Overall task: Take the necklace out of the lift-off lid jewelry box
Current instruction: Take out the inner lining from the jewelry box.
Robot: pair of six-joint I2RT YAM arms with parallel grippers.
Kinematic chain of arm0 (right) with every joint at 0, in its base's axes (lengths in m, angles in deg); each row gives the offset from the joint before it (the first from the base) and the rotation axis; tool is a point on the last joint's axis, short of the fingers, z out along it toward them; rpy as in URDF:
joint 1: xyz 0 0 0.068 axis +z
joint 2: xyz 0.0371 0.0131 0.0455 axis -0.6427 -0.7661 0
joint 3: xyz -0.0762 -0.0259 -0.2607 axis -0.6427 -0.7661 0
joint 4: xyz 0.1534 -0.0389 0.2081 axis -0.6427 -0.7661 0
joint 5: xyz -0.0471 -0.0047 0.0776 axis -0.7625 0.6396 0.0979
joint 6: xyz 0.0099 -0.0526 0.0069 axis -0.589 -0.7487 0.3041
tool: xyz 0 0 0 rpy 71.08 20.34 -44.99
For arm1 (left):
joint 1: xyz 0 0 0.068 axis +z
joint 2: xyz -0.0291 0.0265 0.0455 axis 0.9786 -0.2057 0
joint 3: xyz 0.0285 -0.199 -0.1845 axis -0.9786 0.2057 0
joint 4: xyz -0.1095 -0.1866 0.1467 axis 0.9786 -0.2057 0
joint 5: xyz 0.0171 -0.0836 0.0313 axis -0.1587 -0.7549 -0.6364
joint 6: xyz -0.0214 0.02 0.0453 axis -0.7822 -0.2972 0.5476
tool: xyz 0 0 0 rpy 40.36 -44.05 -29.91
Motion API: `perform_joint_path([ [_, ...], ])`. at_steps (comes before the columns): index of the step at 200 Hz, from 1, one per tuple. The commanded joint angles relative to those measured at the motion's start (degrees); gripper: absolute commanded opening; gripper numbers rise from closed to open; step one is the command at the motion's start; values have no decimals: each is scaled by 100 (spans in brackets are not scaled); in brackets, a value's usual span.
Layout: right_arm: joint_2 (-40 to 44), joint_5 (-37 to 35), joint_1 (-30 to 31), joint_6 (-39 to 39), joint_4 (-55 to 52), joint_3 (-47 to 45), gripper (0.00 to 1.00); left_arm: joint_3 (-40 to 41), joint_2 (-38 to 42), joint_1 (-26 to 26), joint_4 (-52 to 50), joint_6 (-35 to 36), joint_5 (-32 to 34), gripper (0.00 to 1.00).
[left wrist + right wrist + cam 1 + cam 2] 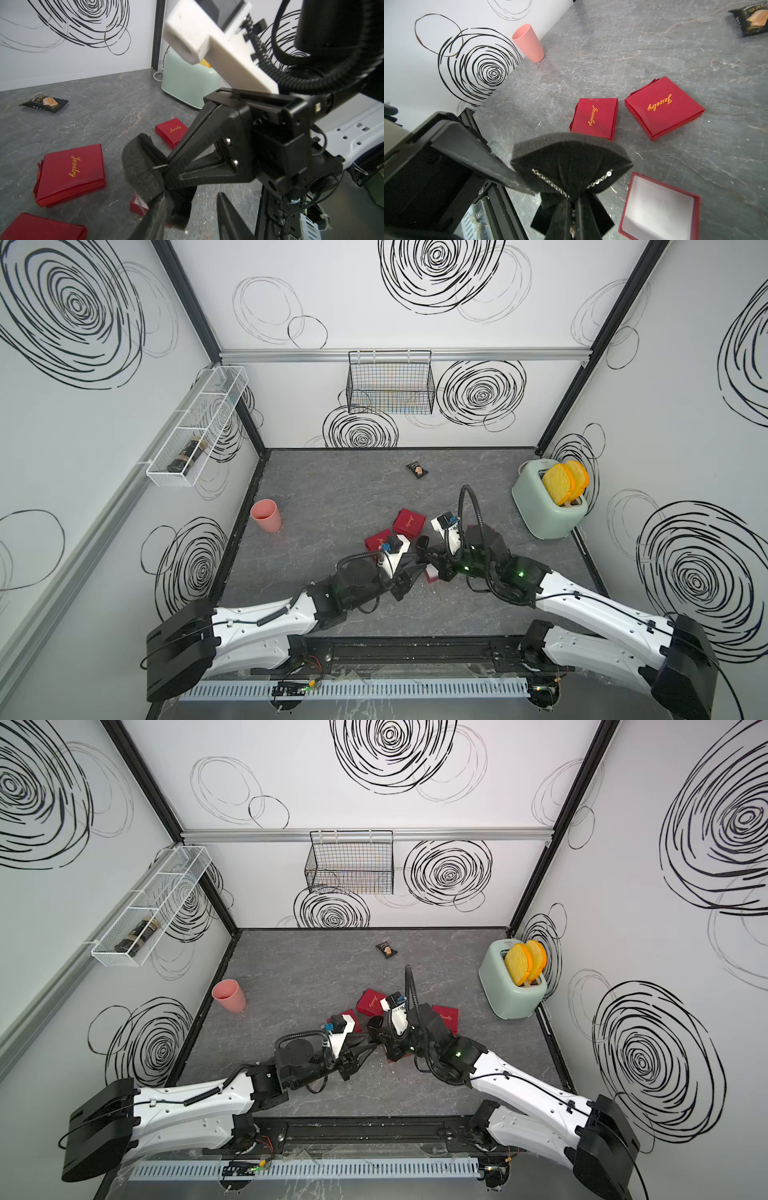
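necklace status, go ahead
Right gripper shut on foam insert, out of the open box. Necklace strung across the insert. Left gripper open beside insert. Nothing blocking.

Two overhead eyes, two wrist cameras, one tabletop.
Both top views looked steeply down from high above the robot's base, side by side, facing the back wall and taking in the whole grey table (pixel 332 497) and both arms. The left wrist camera sat close behind the left gripper (pixel 190 200), facing the toaster (pixel 187 87) corner; the right wrist camera sat close behind the right gripper (pixel 572 209), facing toward the pink cup (pixel 529 41). Both wrist views shared the black foam insert (pixel 141 172), a closed red box (pixel 70 172) and the snack packet (pixel 44 102).
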Motion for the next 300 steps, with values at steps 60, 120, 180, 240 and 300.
perform_joint_path([
  [60,361,-16,179,-95,471,-208,6,-113,45,43,-145,-180,304,47],
  [120,405,-36,261,-124,552,-276,6,-209,-47,62,-157,-317,247,44],
  [180,431,28,276,-110,663,-365,7,-167,-46,167,28,-427,-28,24],
  [240,571,19,274,-148,571,-404,12,-139,-24,285,56,-380,-26,7],
  [300,655,78,278,-176,465,-424,14,-150,193,356,-280,-25,-40,5],
])
